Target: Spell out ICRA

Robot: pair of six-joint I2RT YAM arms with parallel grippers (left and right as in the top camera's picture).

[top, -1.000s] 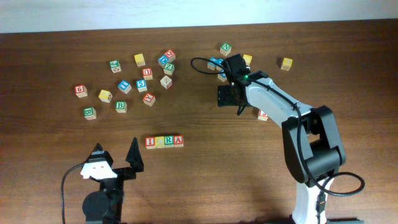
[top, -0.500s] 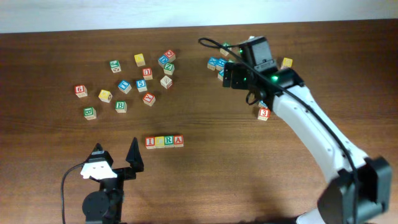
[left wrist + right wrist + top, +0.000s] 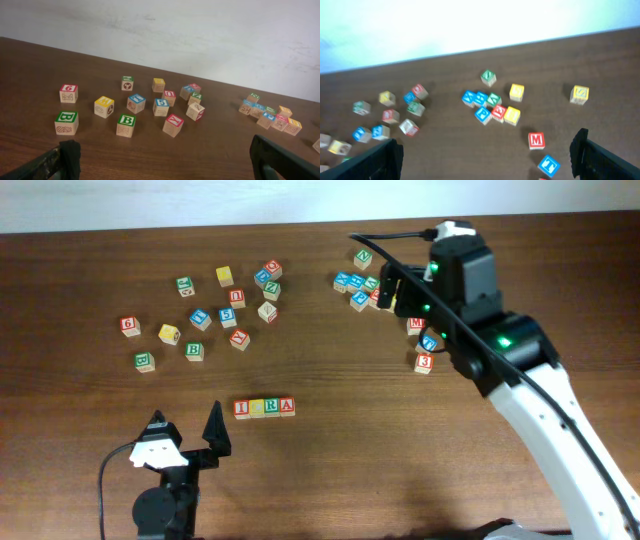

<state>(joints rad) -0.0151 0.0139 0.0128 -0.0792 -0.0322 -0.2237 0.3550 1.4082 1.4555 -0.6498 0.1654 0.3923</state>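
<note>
Four cubes (image 3: 264, 407) reading ICRA sit touching in row on worktop (image 3: 350, 460). Left gripper (image 3: 185, 420) near row, right gripper (image 3: 487, 155) over scattered blocks (image 3: 499, 112); both spread wide, empty.

open tabletop (image 3: 330, 380) around the ICRA row (image 3: 264, 407), loose cubes (image 3: 228, 317) crowding far left, tight cluster (image 3: 362, 288) far right

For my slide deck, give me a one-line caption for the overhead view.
Four cubes spelling ICRA lined up just right of the left arm; right arm above scattered spare blocks.
</note>
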